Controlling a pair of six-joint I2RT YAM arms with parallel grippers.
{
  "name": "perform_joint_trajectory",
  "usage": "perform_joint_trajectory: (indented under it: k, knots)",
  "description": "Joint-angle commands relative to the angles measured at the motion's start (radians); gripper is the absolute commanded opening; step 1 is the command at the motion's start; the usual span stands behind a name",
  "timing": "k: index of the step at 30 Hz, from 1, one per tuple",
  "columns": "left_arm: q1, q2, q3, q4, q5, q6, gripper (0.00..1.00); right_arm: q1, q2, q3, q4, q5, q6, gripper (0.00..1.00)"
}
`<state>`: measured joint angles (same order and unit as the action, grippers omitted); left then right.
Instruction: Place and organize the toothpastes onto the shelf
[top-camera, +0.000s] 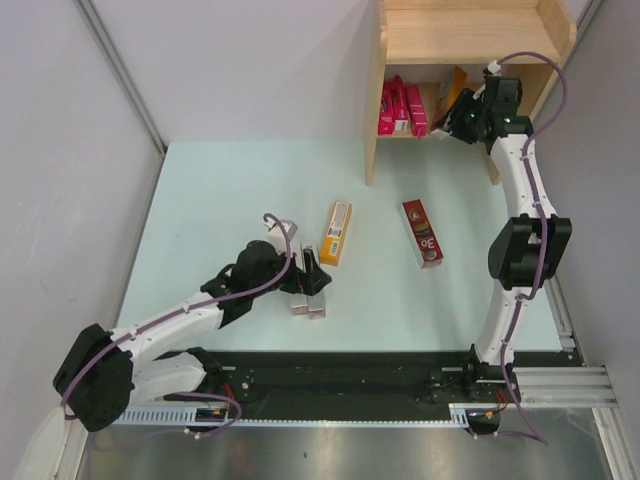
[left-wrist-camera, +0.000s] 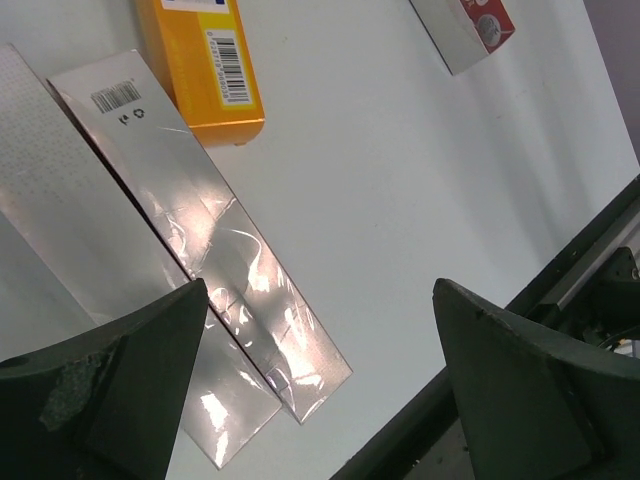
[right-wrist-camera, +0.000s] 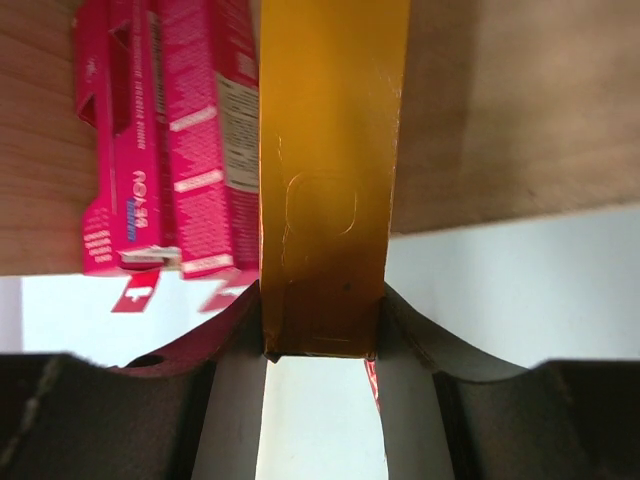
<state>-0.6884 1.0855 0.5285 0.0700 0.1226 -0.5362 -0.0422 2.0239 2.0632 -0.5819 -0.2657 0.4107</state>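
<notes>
1. Nearest, low over the table (top-camera: 230, 200): left fingers (left-wrist-camera: 110, 400) spread wide, gripping nothing, poised above the near ends of the two silver cartons (left-wrist-camera: 240, 290), which lie flat, side by side and touching.
2. Just beyond the silver pair: orange-yellow carton (top-camera: 336, 232), flat on the table, one end close to them. Off to the right and well apart, dark red carton (top-camera: 422, 233), also lying flat.
3. At the far edge: the shelf (top-camera: 470, 45), with pink cartons (top-camera: 398, 108) already standing together at the left of its lower board.
4. Inside that same bay, just right of the pinks: gold-tan carton (right-wrist-camera: 330, 180), clamped at its near end between the right fingers (right-wrist-camera: 500, 420), which are set narrow around it. Cannot tell whether its far end touches the board.
5. Progress, as a judgement: under halfway. Pinks shelved, gold-tan mid-placement and not yet released. Four cartons left on the table, the silver pair likely next for the left arm.
</notes>
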Motion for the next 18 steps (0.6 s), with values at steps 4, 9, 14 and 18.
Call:
perform_joint_trajectory:
  k: [4,9,14,18]
  knots:
    - [-0.065,0.030,-0.005,0.065,-0.035,-0.039,1.00,0.085,0.082,0.231,-0.061,0.189,-0.105,0.24]
    - [-0.085,0.050,0.011,0.050,-0.049,-0.036,1.00,0.116,0.101,0.241,-0.050,0.258,-0.130,0.25]
    - [-0.094,0.053,0.011,0.047,-0.063,-0.041,1.00,0.130,0.104,0.233,-0.024,0.266,-0.138,0.28]
    - [-0.100,0.070,0.013,0.051,-0.061,-0.047,1.00,0.159,0.104,0.221,-0.012,0.293,-0.159,0.29]
